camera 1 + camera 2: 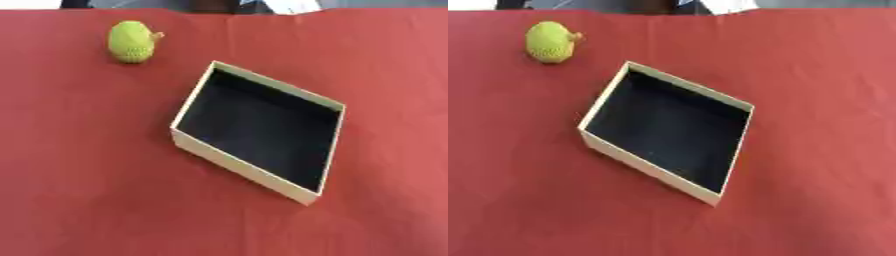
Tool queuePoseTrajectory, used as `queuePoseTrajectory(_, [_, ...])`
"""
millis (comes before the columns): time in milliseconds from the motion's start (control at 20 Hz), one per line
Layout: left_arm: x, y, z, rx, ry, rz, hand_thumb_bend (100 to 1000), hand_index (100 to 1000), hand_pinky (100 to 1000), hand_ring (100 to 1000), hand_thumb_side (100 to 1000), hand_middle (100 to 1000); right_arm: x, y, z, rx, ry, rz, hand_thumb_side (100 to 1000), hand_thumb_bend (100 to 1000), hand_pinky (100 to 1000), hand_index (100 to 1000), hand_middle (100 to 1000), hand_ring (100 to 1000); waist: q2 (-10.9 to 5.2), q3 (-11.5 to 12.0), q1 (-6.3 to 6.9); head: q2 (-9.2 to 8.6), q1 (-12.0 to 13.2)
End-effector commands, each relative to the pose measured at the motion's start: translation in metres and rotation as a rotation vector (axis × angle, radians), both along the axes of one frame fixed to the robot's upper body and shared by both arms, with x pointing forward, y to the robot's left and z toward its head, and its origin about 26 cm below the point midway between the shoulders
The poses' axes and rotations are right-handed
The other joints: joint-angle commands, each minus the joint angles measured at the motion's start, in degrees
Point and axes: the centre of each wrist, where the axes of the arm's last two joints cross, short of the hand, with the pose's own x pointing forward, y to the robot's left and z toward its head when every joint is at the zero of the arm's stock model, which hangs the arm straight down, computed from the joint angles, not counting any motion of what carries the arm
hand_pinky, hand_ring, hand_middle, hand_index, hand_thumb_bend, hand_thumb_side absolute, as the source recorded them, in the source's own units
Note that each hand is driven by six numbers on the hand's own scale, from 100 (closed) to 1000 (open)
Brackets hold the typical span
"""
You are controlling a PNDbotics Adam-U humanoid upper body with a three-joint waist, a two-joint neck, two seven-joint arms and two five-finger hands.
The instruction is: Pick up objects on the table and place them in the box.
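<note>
- Neither hand showed in either view, so I cannot tell the state of the fingers.
- The box [259, 131] sat open and empty mid-worktop [79, 190], turned askew, ready to receive.
- The yellow-green round object [131, 41] lay at eleven o'clock, well apart from the box, unpicked.

Small orange bit [158, 35] beside yellow-green object [130, 41]: too blurred to identify.

One shallow, cream-walled cardboard box with a black inside [229, 164] lay on the red-covered worktop [79, 175]. One rounded yellow-green textured object with a small orange tip [131, 41] lay there too. Neither robot hand showed.
</note>
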Motion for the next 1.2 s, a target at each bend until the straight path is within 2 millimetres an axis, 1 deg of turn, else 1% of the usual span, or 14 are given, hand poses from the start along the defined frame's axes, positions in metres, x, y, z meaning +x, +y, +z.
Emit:
queuePoseTrajectory(50, [-0.004, 0.001, 0.009, 0.027, -0.028, 0.002, 100, 815, 754, 698, 672, 647, -0.005, -0.002, 0.008, -0.016, -0.031, -0.007, 557, 132, 773, 774, 607, 712, -1.19, 0.1, -0.03, -0.64, 0.2])
queuePoseTrajectory(300, [-0.003, 0.000, 0.011, 0.032, -0.029, -0.004, 100, 817, 755, 699, 672, 648, -0.005, -0.002, 0.009, -0.017, -0.033, -0.007, 556, 132, 773, 774, 608, 712, -1.25, 0.0, -0.04, -0.63, 0.2])
queuePoseTrajectory(400, [-0.002, -0.001, 0.016, 0.050, -0.030, -0.011, 100, 819, 756, 701, 668, 650, -0.005, -0.002, 0.009, -0.018, -0.034, -0.006, 556, 132, 773, 774, 608, 712, -1.35, 0.0, -0.01, -0.50, 0.2])
queuePoseTrajectory(450, [-0.002, -0.001, 0.021, 0.069, -0.031, -0.011, 100, 821, 756, 702, 659, 651, -0.005, -0.002, 0.009, -0.020, -0.034, -0.006, 556, 132, 773, 774, 608, 712, -1.43, 0.0, 0.01, -0.37, 0.2])
queuePoseTrajectory(700, [0.002, -0.006, 0.058, 0.250, -0.006, 0.049, 100, 830, 755, 705, 618, 656, -0.005, -0.001, 0.009, -0.027, -0.031, 0.000, 556, 132, 773, 774, 608, 712, -1.98, -0.3, 0.27, 0.20, 0.6])
queuePoseTrajectory(850, [0.013, -0.004, 0.073, 0.363, 0.032, 0.097, 100, 837, 758, 712, 599, 663, -0.005, -0.001, 0.009, -0.031, -0.026, 0.002, 555, 132, 773, 774, 608, 712, -2.27, -0.5, 0.46, 0.56, 0.8])
queuePoseTrajectory(950, [0.022, 0.001, 0.080, 0.437, 0.064, 0.124, 100, 843, 762, 719, 620, 671, -0.005, -0.001, 0.009, -0.036, -0.025, 0.002, 555, 132, 773, 774, 608, 712, -2.46, -0.6, 0.61, 0.79, 0.8])
queuePoseTrajectory(1100, [0.037, 0.014, 0.089, 0.536, 0.122, 0.174, 100, 850, 765, 730, 636, 683, -0.005, -0.001, 0.009, -0.044, -0.020, 0.003, 555, 132, 773, 774, 608, 712, -2.80, -0.8, 0.88, 1.27, 0.6])
queuePoseTrajectory(1200, [0.049, 0.025, 0.091, 0.592, 0.186, 0.209, 100, 848, 764, 729, 640, 682, -0.005, 0.000, 0.008, -0.048, -0.016, 0.006, 555, 132, 773, 774, 608, 713, -3.06, -0.8, 1.08, 1.57, 0.5])
